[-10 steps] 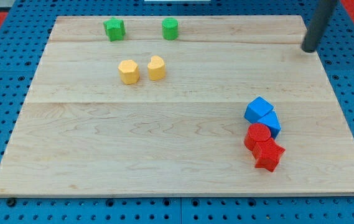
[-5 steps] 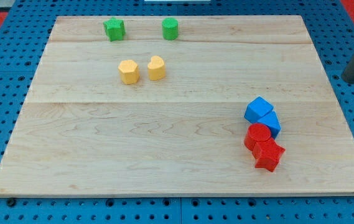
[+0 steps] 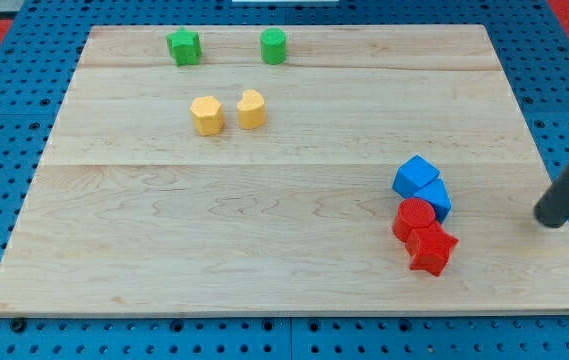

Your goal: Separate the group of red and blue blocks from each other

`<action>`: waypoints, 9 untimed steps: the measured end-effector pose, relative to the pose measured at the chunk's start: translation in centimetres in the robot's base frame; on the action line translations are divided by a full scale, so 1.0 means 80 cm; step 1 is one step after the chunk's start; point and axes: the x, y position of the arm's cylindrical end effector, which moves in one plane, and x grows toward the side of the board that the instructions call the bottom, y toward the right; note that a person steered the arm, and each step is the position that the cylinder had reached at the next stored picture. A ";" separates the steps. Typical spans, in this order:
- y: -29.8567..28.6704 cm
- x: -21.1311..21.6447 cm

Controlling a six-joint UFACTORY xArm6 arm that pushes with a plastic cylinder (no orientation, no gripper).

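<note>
Task not begun: the blue cube [image 3: 415, 176], a second blue block [image 3: 436, 199], the red cylinder [image 3: 415, 217] and red star [image 3: 432, 249] sit touching in one cluster at the surface's [image 3: 264, 260] lower right. I have no fingers; my tip [image 3: 554, 219] stands right of the cluster, apart. Open room lies leftward; the right edge is near.
</note>
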 end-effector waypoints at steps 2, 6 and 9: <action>-0.092 0.012; -0.112 -0.031; -0.107 -0.069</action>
